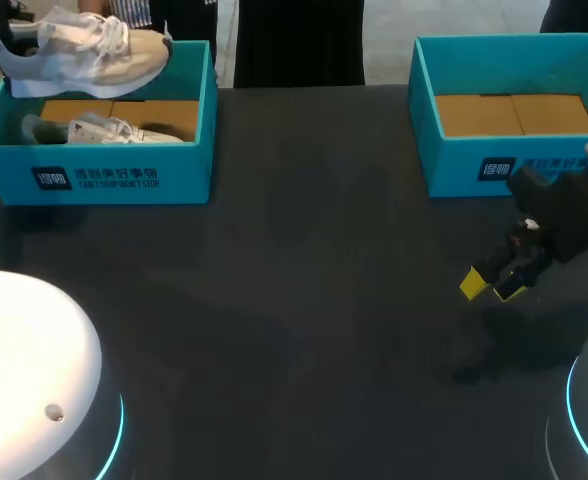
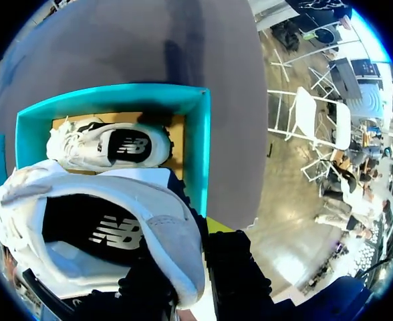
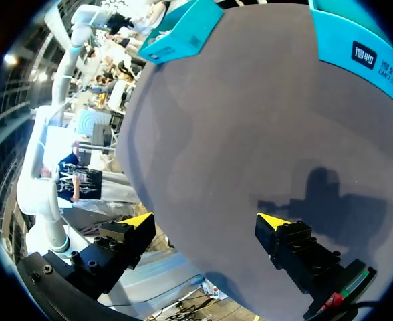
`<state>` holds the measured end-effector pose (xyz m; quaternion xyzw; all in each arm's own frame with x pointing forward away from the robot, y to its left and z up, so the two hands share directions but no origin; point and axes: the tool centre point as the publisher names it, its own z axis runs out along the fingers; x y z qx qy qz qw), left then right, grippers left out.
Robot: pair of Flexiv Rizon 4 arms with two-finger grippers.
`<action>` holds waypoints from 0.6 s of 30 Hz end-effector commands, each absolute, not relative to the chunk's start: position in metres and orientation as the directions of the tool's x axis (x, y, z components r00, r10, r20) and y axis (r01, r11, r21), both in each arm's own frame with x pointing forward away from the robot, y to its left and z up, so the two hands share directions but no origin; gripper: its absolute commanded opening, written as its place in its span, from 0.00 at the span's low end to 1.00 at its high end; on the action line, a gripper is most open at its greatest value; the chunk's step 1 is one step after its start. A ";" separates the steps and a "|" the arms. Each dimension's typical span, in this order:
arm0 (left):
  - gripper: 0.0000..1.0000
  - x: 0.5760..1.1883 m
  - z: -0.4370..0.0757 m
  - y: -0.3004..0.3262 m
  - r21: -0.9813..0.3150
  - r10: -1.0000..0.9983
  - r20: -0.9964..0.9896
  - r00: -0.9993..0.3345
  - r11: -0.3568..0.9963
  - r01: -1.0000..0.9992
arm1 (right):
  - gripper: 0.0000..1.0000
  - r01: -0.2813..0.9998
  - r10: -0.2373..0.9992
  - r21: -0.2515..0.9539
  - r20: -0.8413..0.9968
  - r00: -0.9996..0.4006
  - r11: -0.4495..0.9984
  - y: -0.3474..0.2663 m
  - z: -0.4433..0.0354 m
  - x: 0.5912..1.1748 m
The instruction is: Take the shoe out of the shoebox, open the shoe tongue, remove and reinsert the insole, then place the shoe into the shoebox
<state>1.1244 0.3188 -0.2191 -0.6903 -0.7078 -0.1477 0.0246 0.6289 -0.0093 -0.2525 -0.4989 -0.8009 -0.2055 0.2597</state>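
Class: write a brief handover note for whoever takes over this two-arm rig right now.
Left tool shut on a white mesh sneaker, held above the left teal cardboard shoebox; a second white sneaker lies inside.
Right tool open, holding nothing, over the dark table near the right teal shoebox.
Done: shoe lifted out.
Left: open tongue, insole out and back, rebox.

The dark grey table (image 1: 304,300) has a flat, matte top; a soft shadow falls near its right side.
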 end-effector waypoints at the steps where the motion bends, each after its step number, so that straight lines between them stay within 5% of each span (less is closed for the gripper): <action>1: 0.00 1.131 -0.227 0.317 0.172 0.969 0.245 -0.036 -0.007 0.985 | 1.00 0.906 0.694 0.069 0.619 -0.366 0.417 -0.009 -0.253 0.628; 18: 0.00 1.170 -0.232 0.317 0.170 0.967 0.251 -0.037 -0.007 0.985 | 1.00 0.906 0.694 0.069 0.619 -0.366 0.417 -0.009 -0.253 0.628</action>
